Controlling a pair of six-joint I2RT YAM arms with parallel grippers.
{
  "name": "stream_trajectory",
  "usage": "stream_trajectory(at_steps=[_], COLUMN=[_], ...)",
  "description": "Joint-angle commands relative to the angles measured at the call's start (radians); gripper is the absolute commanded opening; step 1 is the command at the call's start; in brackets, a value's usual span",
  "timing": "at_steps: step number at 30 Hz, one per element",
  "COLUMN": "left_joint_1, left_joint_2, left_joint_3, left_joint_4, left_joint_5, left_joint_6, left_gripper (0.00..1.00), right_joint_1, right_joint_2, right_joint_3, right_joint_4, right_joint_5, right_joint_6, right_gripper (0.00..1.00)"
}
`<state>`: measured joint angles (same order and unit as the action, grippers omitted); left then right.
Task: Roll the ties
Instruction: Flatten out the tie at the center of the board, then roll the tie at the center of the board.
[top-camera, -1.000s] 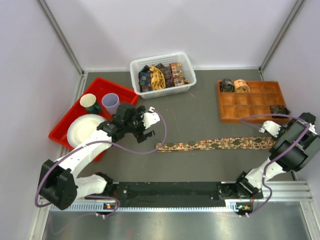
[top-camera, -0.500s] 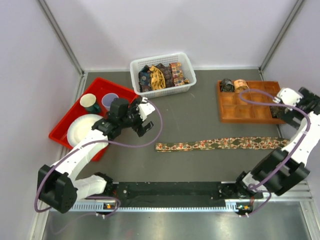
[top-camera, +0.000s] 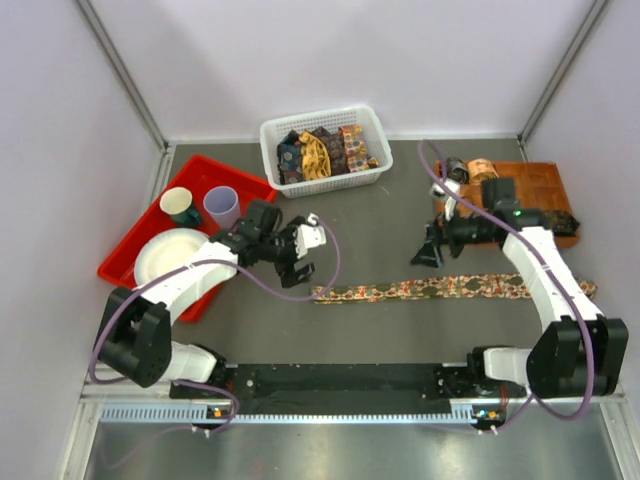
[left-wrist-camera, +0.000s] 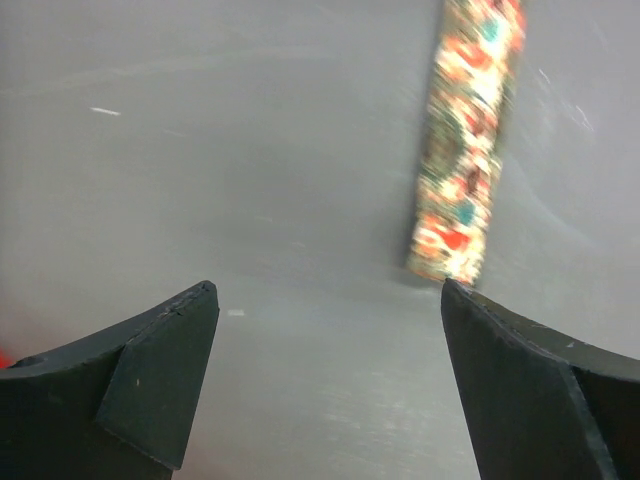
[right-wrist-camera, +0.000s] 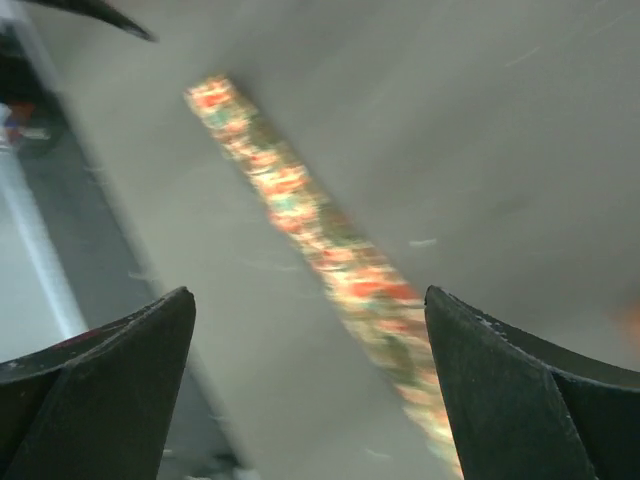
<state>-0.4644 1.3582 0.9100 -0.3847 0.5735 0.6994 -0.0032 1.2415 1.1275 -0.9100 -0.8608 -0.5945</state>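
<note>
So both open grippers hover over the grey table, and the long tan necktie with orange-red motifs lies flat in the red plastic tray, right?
Not in the tray. The top external view shows the long tan necktie with orange-red motifs lying flat on the grey table, near the open left gripper and right gripper; the red plastic tray sits apart.
</note>
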Motion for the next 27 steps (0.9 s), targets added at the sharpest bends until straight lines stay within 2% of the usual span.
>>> stream_trajectory(at_steps=[1,4,6,10,12,14,19,25,27], left_joint_1=[-0.037,-0.052,-0.059,-0.079,-0.108,-0.111,-0.111,-0.114,-0.12], left_joint_2=[0.035,0.076,0.108,0.146,0.159,0.157,0.11,0.153,0.16], left_joint_3=[-0.075,-0.079,-0.068,-0.054,-0.051,-0.057,-0.121,-0.109,-0.115], left_joint_4=[-0.016,-0.022,-0.046,-0.052,-0.068,-0.075,0.053,0.098,0.101], left_joint_5=[0.042,0.017,0.011,-0.02,-0.035,-0.024,-0.023,0.006,-0.007], left_joint_6=[0.13,0.141,0.143,0.111,0.091,0.081,0.029,0.012,0.031], left_gripper=[0.93,0.88,0.86,0.85,0.85,0.84,0.81,0.78,0.76], right_joint_1=[0.112,0.163,0.19,0.2,0.204,0.212,0.294,0.374,0.39], right_joint_2=[0.033,0.088,0.128,0.258,0.321,0.36,0.369,0.41,0.423], right_joint_3=[-0.17,-0.259,-0.278,-0.259,-0.241,-0.229,-0.258,-0.265,-0.262], right_joint_4=[0.337,0.484,0.506,0.534,0.533,0.548,0.625,0.686,0.686], right_joint_5=[-0.138,-0.116,-0.101,-0.118,-0.129,-0.13,-0.095,-0.03,-0.024], right_joint_6=[0.503,0.587,0.587,0.64,0.645,0.67,0.775,0.832,0.84], right_gripper=[0.92,0.86,0.82,0.67,0.63,0.54,0.32,0.2,0.19])
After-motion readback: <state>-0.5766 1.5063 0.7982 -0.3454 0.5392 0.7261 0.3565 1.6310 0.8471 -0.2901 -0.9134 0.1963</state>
